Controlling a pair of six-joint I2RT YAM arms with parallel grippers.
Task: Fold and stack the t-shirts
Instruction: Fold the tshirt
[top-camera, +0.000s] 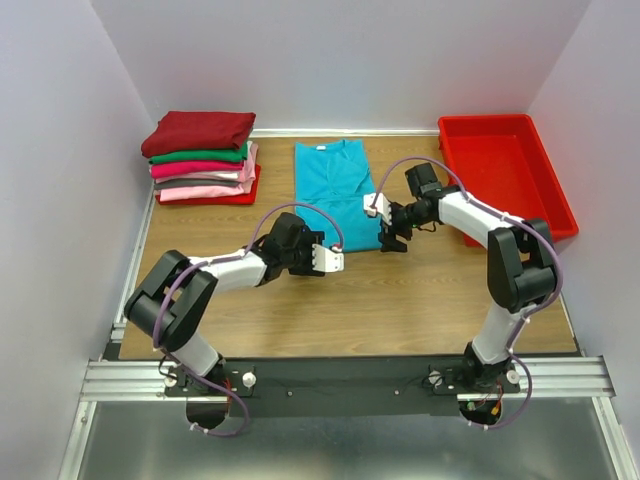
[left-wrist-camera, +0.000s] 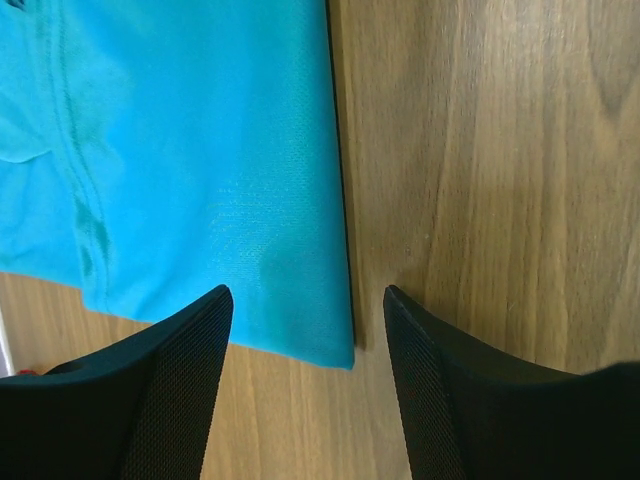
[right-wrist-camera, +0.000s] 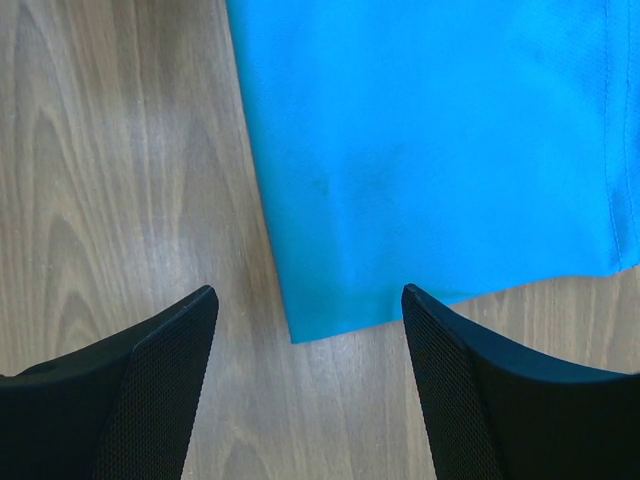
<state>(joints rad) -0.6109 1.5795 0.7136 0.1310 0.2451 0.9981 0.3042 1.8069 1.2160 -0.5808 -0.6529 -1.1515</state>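
A teal t-shirt lies flat on the wooden table at the back centre, folded into a long strip. My left gripper is open and empty, just above the strip's near left corner; that corner lies between the fingertips in the left wrist view. My right gripper is open and empty over the near right corner; that corner sits between its fingertips. A stack of folded t-shirts, dark red on top, then green, magenta and pink, stands at the back left.
A red plastic bin stands at the back right. White walls close in the table on three sides. Bare wood lies in front of the teal shirt, between the two arms.
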